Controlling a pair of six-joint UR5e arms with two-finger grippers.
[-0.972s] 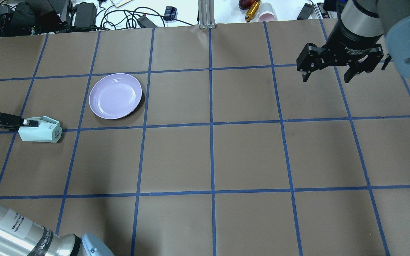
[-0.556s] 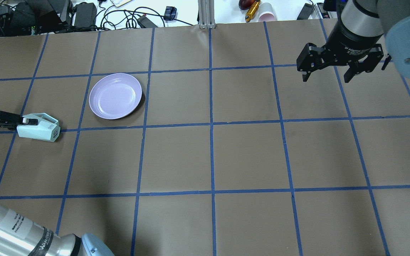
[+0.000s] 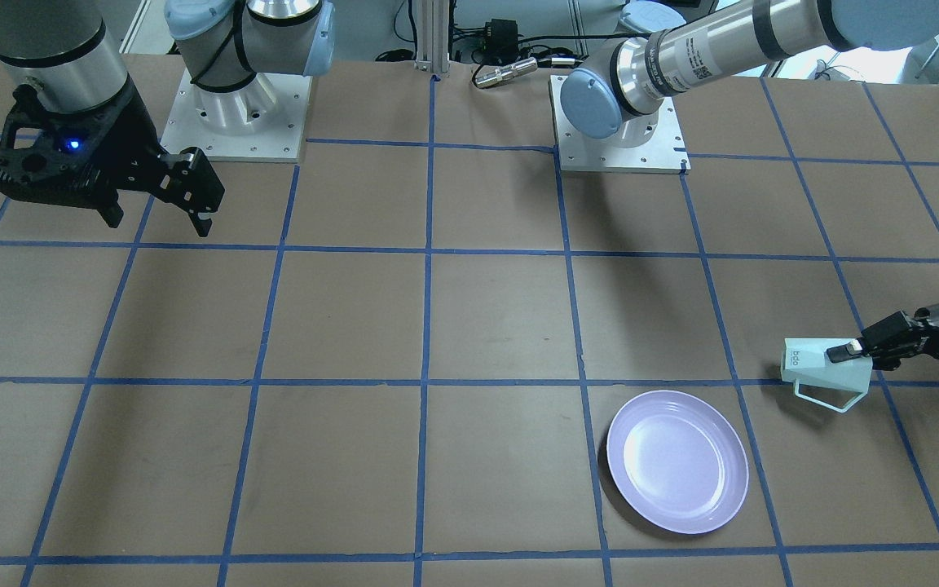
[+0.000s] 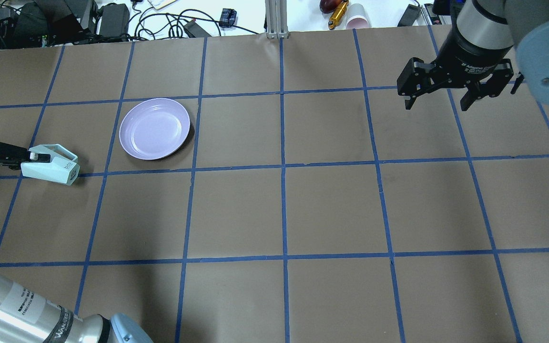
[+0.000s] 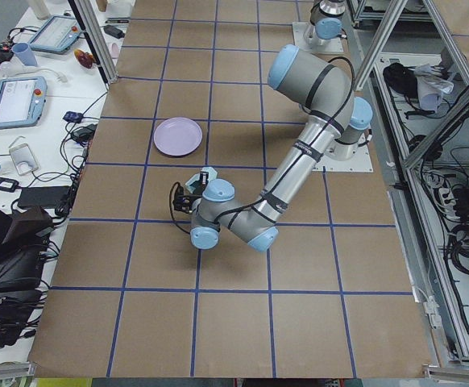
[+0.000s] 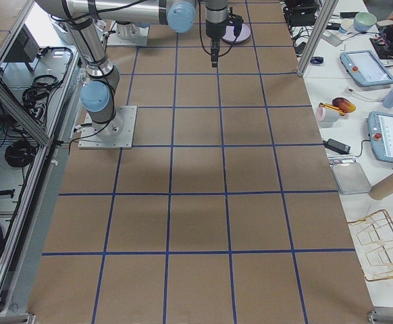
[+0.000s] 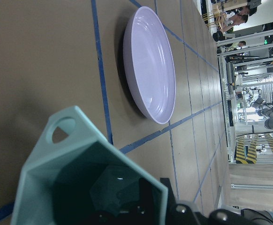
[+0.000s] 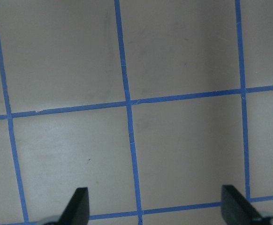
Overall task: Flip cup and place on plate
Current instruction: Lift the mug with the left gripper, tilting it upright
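**As the left tool turns the cup, the plate waits close by**

Because the left tool is pinching the wall of the small pale mint-green faceted cup at its rim, with 1 finger inside the dark teal hollow and 1 on the outer face, the cup goes wherever the wrist goes. It lies on its side at the robot's left end of the brown paper-covered bench. Its mouth is toward the tool, the base with the small dark logo points toward the robot's right, and the angular loop handle is on the side away from the robot.

Compared with 1 second ago, the cup has shifted a little toward the left edge and away from the robot, and its base end has tipped. The shadow beside the base suggests it is coming off the bench, though I cannot tell whether its lower edge still touches. I read this as the flip under way: the grasp is made, but the turn to upright is not yet finished.

The round, shallow, glossy lavender plate sits near, farther from the robot and toward its right, apart from the cup and unmoved. Once the mouth faces up, a short carry should reach it.

Well apart at the right end, the right tool hangs above the bench with fingers spread, holding nothing, where it was 1 second ago.
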